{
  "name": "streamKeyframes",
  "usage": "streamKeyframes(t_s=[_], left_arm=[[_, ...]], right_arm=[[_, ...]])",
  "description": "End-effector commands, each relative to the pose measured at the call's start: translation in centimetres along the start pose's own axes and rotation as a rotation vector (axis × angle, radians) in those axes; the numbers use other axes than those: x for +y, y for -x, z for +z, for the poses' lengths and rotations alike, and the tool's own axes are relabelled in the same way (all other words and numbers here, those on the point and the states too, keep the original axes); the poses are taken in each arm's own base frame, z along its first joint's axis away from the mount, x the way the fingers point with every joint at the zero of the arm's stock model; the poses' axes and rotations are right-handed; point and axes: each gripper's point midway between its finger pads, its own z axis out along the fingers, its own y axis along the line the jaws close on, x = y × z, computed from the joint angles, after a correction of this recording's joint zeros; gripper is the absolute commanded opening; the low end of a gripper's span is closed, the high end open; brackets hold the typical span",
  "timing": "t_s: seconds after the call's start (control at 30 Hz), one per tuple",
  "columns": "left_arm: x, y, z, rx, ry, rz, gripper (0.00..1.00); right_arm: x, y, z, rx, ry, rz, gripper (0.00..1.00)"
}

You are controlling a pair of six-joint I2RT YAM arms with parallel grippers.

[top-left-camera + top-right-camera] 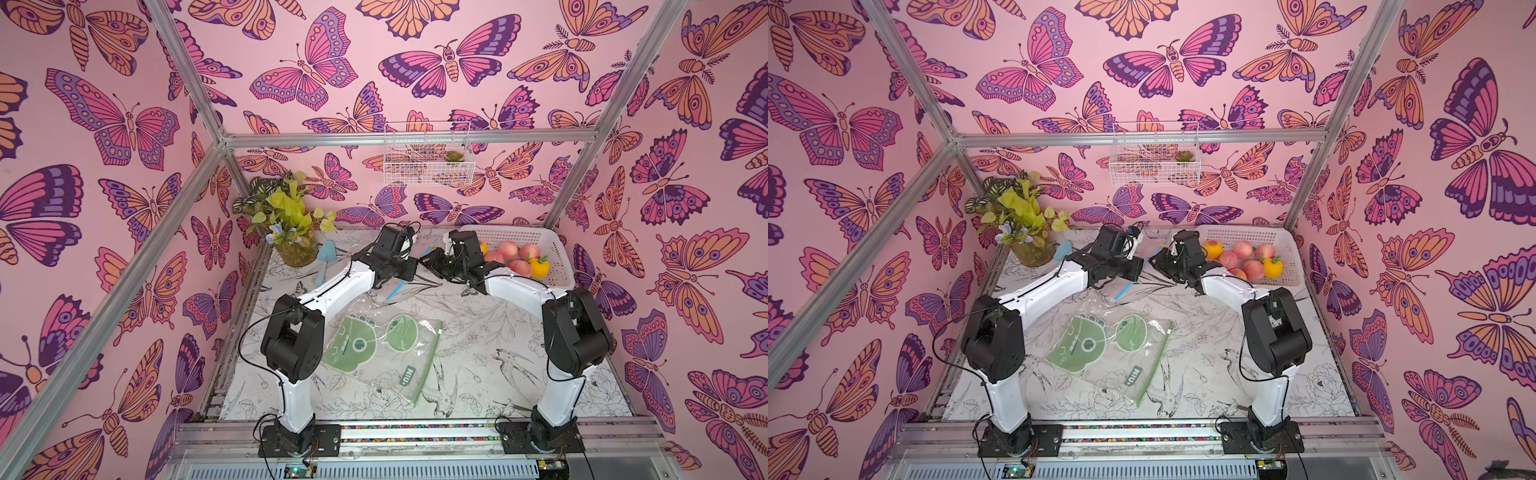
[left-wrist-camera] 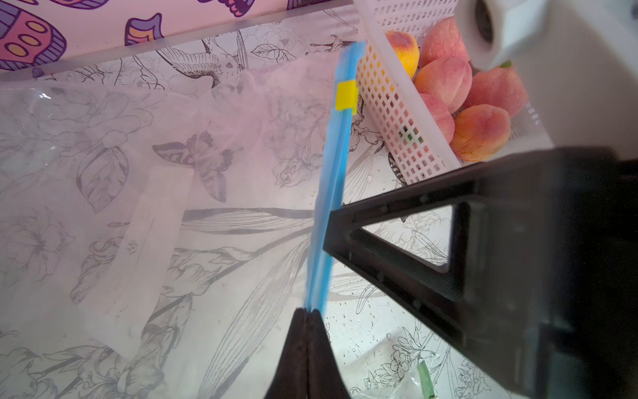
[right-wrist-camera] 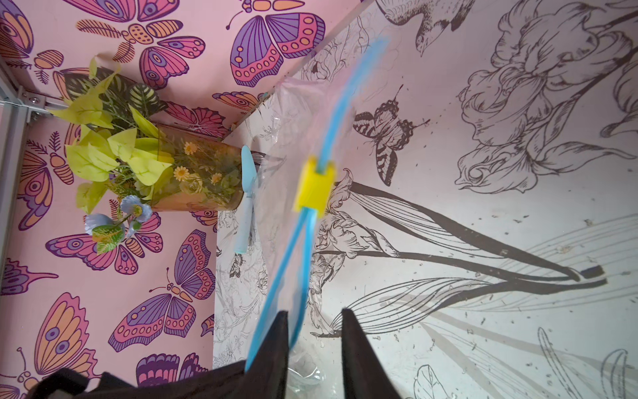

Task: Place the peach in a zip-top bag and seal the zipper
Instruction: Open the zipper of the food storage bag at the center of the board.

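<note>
1. Glass vase (image 1: 296,249) with yellow-green foliage: left of centre in both top views, upright at the far left corner of the worktop (image 1: 490,353).
2. Pale blue trowel (image 1: 325,255): just right of the vase, lying flat.
3. Green-printed bag (image 1: 374,349): lower centre of both top views, flat on the worktop between the two arms, well apart from both pincers.
4. Left pincer (image 2: 307,316): bottom centre of the left wrist view. Its fingers are pressed together on the blue zipper strip (image 2: 331,193) of the clear zip-top bag (image 2: 155,145). The bag is held up off the worktop, its film filling the left of that frame.
5. Yellow slider (image 3: 314,186): centre of the right wrist view, seated on the strip. From it, two blue tracks run separately toward the bottom of the frame.
6. Right pincer (image 3: 314,311): bottom centre of the same view, jaws standing apart, with only one track between them. One track seems to lie against a finger, though blur makes contact hard to judge.
7. White mesh basket (image 1: 515,233): right of centre in both top views, just beside the right wrist.
8. Peaches (image 1: 508,250): several, in that basket, beside a yellow-orange fruit (image 1: 539,269).
</note>
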Motion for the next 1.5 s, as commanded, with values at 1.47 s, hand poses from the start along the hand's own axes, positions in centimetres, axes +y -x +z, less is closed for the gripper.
streamKeyframes(t_s=[1.47], left_arm=[[-0.3,-1.5,-0.5,0.019,-0.001,0.054,0.0]], right_arm=[[1.4,-1.0,-2.1,-0.017,-0.045,-0.046,0.0]])
